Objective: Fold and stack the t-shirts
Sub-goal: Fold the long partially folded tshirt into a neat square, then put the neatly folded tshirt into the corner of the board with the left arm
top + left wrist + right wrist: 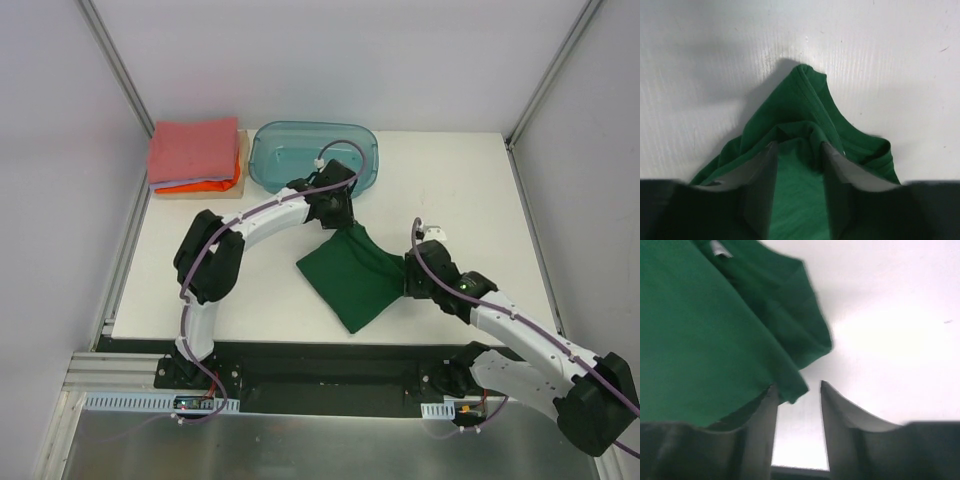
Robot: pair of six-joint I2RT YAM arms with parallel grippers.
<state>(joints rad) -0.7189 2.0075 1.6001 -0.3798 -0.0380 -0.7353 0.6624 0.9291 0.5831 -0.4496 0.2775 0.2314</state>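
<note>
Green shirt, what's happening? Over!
Left gripper open over green shirt. Right gripper open at its edge. Shirt folded, not stacked yet. Nothing blocking.

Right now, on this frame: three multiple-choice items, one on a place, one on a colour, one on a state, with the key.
1. Where does the folded stack sit?
A. Far left, beside the bin
B. Inside the bin
C. At the near right edge

2. What colour is the loose shirt between the arms?
A. Orange
B. Dark green
C. Lavender

3. How do the right fingers stand?
A. Clamped on the bin's rim
B. Shut on a pink shirt
C. Parted, bare table between them

Key: A, the top view shows the stack left of the bin; B, it is green in all views; C, the right wrist view shows a gap.
</note>
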